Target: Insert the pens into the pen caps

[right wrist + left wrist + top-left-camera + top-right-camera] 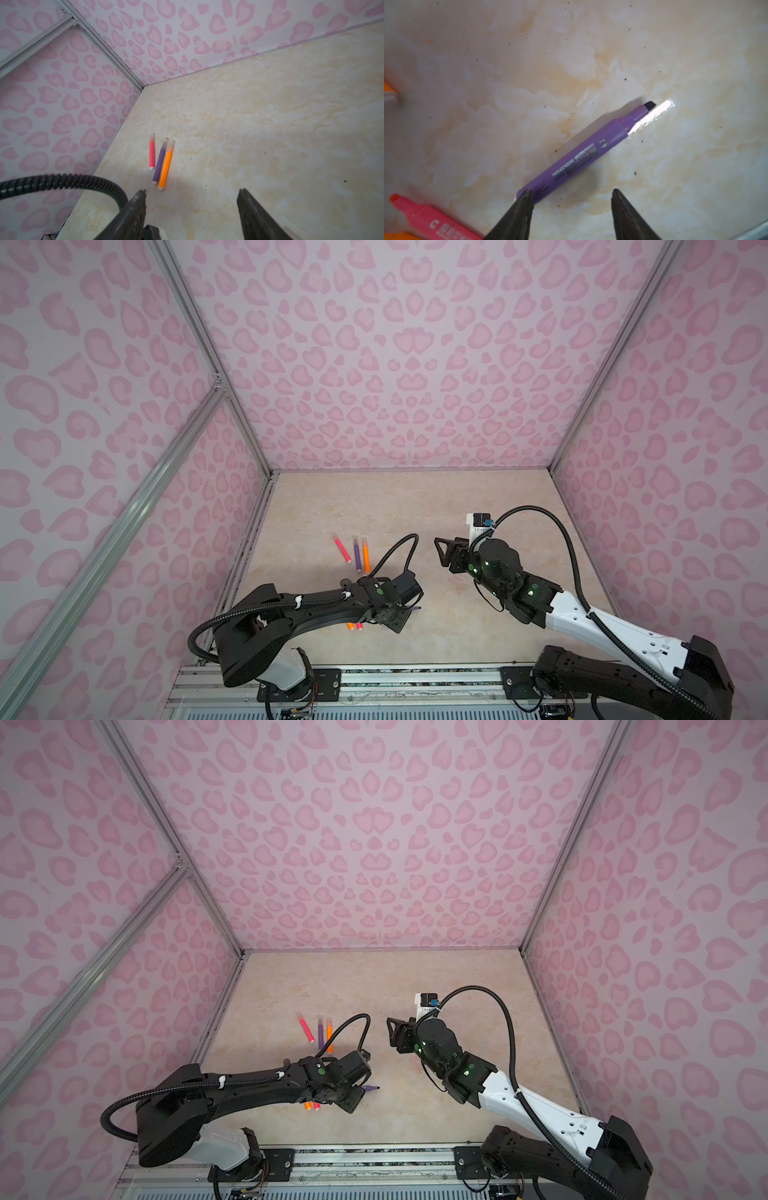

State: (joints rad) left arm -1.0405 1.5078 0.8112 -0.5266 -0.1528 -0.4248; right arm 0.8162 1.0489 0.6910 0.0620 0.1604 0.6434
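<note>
An uncapped purple pen [581, 153] lies on the table, its dark tip [649, 105] pointing away from my left gripper [571, 192]. That gripper is low and open. One of its fingertips [527, 194] covers the pen's rear end and the other stands clear of it. In a top view only the pen's tip [371, 1088] shows past the left gripper [349, 1100]. Pink [431, 222] and orange [351, 625] pens lie under the left arm. My right gripper [191, 192] hangs open and empty above mid-table [441, 549]. Three pens at the back left wear clear pen caps [152, 137].
The capped pink [152, 154], purple [159, 164] and orange [165, 168] pens lie side by side near the left wall [249, 531]. A bright glint [652, 116] lies beside the purple tip. A faint pinkish patch [457, 583] lies by the right arm, too faint to identify.
</note>
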